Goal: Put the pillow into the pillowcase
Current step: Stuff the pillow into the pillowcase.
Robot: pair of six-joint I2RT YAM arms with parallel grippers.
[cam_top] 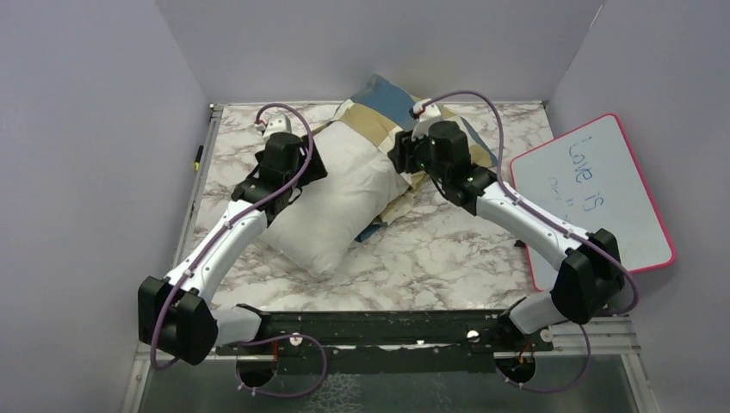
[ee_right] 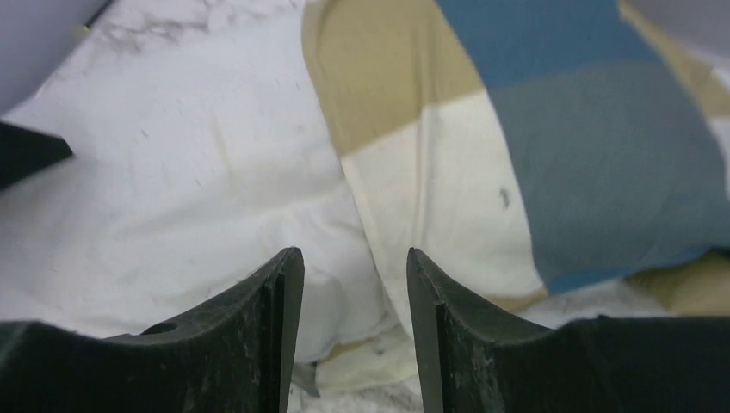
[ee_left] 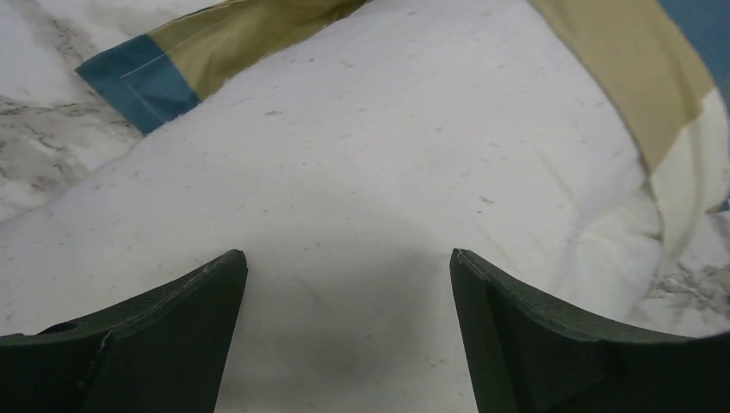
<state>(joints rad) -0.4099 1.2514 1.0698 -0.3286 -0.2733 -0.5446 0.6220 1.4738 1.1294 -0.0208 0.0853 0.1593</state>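
Observation:
The plump off-white pillow point(cam_top: 331, 202) lies diagonally on the marble table, its far end inside the blue, tan and cream pillowcase point(cam_top: 387, 107). My left gripper point(cam_top: 303, 162) hovers over the pillow's left side. In the left wrist view it point(ee_left: 349, 258) is open wide over bare pillow fabric point(ee_left: 387, 155), with the pillowcase hem point(ee_left: 198, 52) beyond. My right gripper point(cam_top: 403, 159) is at the pillowcase's mouth. In the right wrist view it point(ee_right: 355, 255) stands partly open over the seam between pillow point(ee_right: 172, 198) and pillowcase point(ee_right: 482, 155), nothing pinched between its fingers.
A pink-rimmed whiteboard point(cam_top: 594, 194) with handwriting leans at the right edge of the table. Grey walls close in the left, back and right sides. A pen point(cam_top: 198, 157) lies along the table's left edge. The black mounting rail point(cam_top: 387, 327) runs along the near edge.

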